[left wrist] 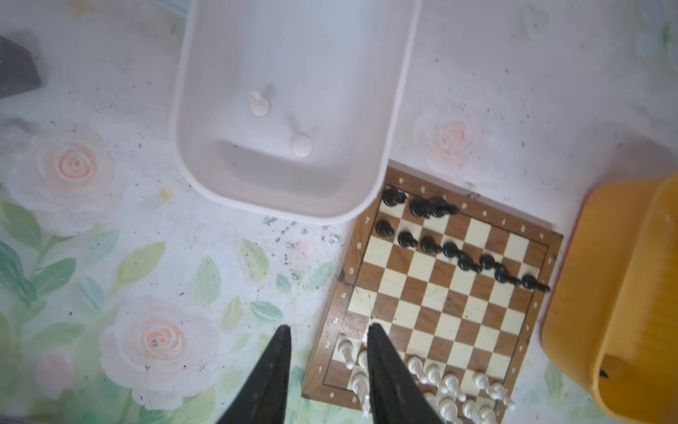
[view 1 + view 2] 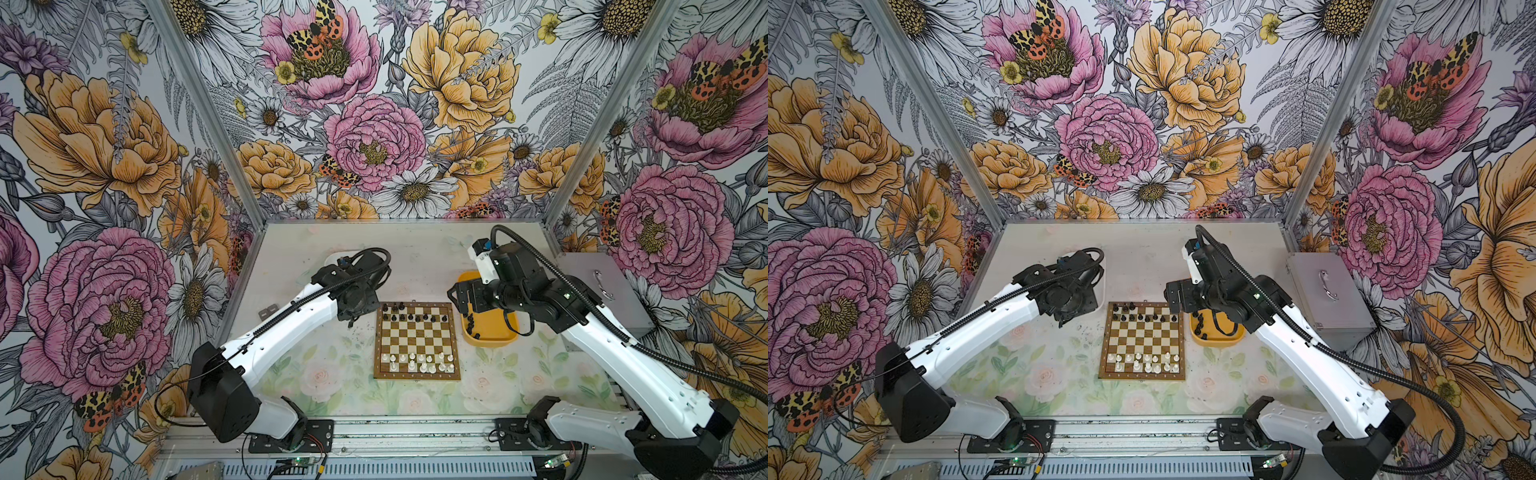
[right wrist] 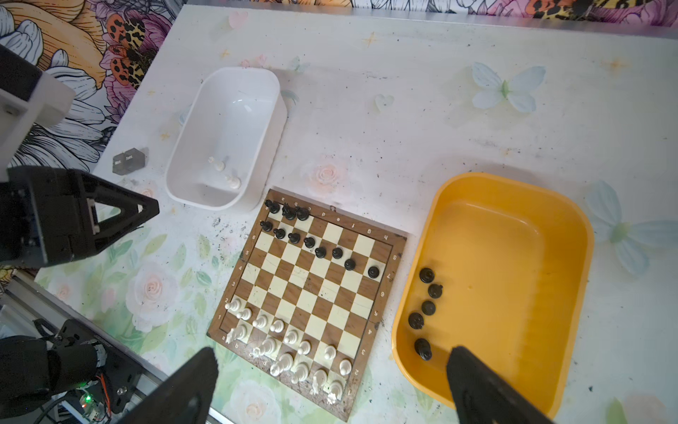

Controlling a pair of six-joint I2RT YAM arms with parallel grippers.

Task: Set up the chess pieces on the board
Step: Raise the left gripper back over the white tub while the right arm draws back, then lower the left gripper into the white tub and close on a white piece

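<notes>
Left gripper (image 1: 328, 328) partly open, empty, just off the board's (image 3: 312, 290) left side. Right gripper (image 3: 330, 352) wide open, empty, over the yellow tray (image 3: 477, 177). Board mid-table, with white pieces (image 1: 433, 374) on the near rows and black pieces (image 3: 321, 252) on the far rows.

Robot test cell in a lab, not a home. The table (image 2: 415, 249) is boxed in by floral-print panels (image 2: 374, 124) on aluminium posts (image 2: 199, 104). Left arm (image 2: 291, 324) and right arm (image 2: 615, 353) are bolted to a slotted rail (image 2: 415, 436) at the table's near edge, with a bare circuit board (image 2: 297, 461) and loose wiring below it.
</notes>
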